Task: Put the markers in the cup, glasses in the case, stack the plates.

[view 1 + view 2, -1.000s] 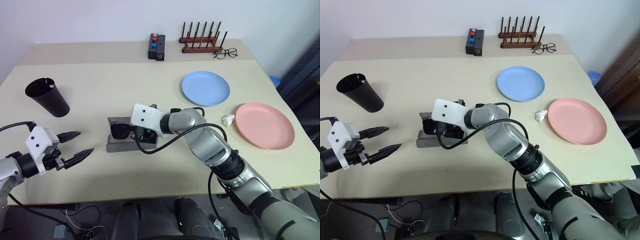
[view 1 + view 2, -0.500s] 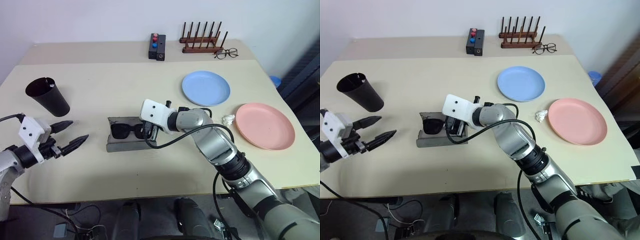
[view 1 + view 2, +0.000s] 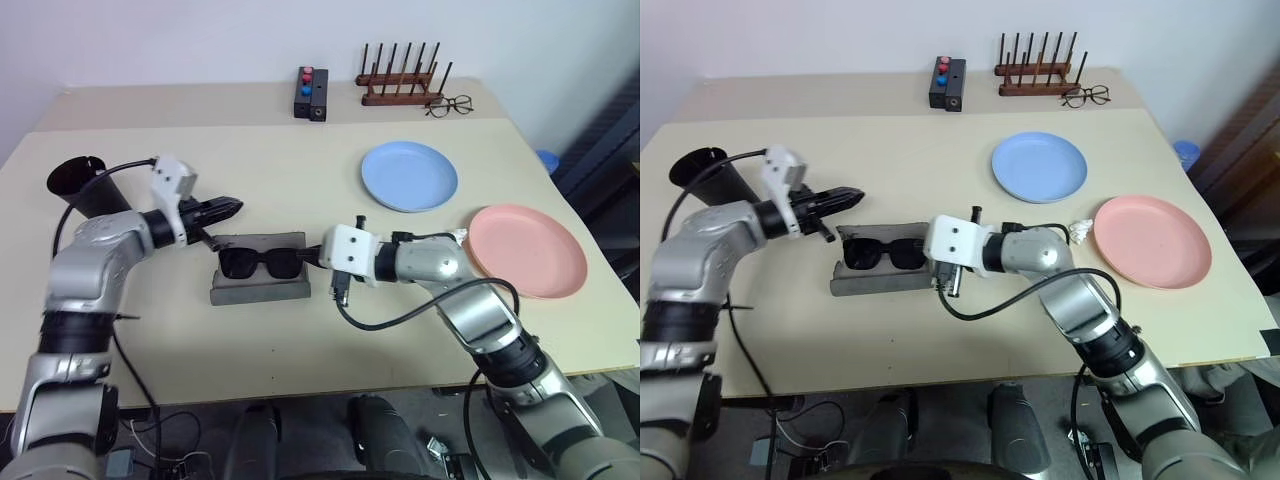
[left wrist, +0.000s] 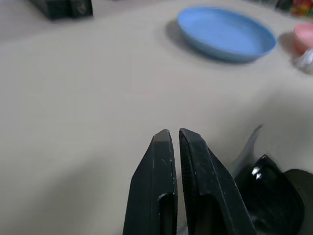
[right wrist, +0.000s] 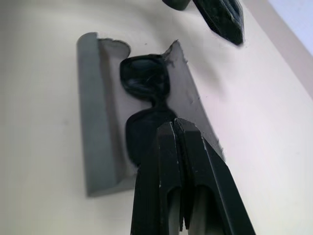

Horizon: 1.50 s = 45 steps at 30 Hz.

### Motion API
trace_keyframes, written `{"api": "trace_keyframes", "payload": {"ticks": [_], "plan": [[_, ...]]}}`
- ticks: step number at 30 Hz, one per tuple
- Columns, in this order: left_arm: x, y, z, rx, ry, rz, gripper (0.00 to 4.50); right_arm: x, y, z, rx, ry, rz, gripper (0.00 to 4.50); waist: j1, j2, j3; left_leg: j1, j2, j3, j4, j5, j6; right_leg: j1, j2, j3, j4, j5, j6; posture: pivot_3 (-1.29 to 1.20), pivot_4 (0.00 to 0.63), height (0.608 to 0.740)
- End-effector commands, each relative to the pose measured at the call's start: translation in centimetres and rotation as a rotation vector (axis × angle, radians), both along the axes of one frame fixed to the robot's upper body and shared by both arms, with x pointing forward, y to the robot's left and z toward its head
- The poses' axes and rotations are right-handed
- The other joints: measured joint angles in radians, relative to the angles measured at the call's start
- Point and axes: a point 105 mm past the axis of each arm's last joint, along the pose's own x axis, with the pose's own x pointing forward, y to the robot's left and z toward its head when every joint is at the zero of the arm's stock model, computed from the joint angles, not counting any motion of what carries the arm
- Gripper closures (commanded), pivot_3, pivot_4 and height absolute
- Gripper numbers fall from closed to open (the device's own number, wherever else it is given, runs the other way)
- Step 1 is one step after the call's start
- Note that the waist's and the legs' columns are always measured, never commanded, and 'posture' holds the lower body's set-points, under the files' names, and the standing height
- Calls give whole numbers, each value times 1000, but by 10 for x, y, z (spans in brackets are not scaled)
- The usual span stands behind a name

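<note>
Black thick-framed sunglasses (image 3: 263, 262) lie in the open grey felt-like hinged case (image 3: 259, 281) at table centre, lenses up, lid standing behind them. Step in hand, as I judge it: closing the lid.

Left gripper (image 3: 229, 207), fingers pressed together and holding nothing, sits just behind the case's left end, near the lid's back edge. Right gripper (image 3: 943, 274), fingers likewise clenched and empty, lies at the case's right end, just beside the sunglasses; contact cannot be told.

To do it well: use the closed left fingers as a pusher from behind the lid, folding it forward over the frame. The right gripper should brace the base so that it does not slide. Check that both temples lie inside before pressing down.

Tall black tapered cup (image 3: 82, 184) stands at far left. Light blue round plate (image 3: 409, 175) and pink round plate (image 3: 526, 251) lie apart at right, unstacked.
</note>
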Motion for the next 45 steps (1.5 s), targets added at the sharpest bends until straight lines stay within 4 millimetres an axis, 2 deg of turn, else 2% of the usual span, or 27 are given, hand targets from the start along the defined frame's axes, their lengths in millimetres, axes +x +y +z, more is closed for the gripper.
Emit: {"api": "trace_keyframes", "payload": {"ticks": [1,3,7,11,15,29,37,40,45], "plan": [[9,-4,-12,70,82,-26,4245,-10,-2,21,65,-62,32,4500,-1,0,0,0,0,0,0,0,0,0,0,0,0,0,0,0,150,740],[8,-10,-18,94,147,-73,4245,-11,-4,23,76,-64,25,4500,-1,0,0,-1,0,0,0,0,0,0,0,0,0,0,0,0,150,740],[-7,-22,-22,124,205,-222,4245,-11,-6,25,86,-68,15,4500,0,0,0,-1,0,0,0,0,0,0,0,0,0,0,0,0,150,740],[-25,-21,-19,130,198,-345,4245,-13,-7,27,93,-63,14,4500,0,0,0,-1,0,0,0,0,0,0,0,0,0,0,0,0,150,740],[-37,-19,-18,128,198,-386,4245,-14,-9,25,91,-47,16,4500,1,0,0,-1,0,0,0,0,0,0,0,0,0,0,-1,0,150,740],[-85,-16,-41,241,223,-446,4245,-7,-9,23,92,-41,18,4500,0,0,0,-1,1,0,0,0,0,0,0,0,0,-2,-3,0,150,740],[-88,-8,-39,264,174,-405,4245,-5,-8,22,93,-41,18,4500,-1,0,0,0,1,1,0,0,0,0,0,0,0,-2,-3,0,150,740],[-82,-4,-28,217,116,-357,4245,-5,-8,21,91,-40,17,4500,0,0,0,0,1,1,0,0,0,0,0,0,0,-2,-3,0,150,740],[-85,-2,-11,178,77,-359,4245,-6,-9,21,90,-38,15,4500,1,0,0,0,1,1,0,0,0,0,0,0,0,-2,-3,0,150,740]]}}
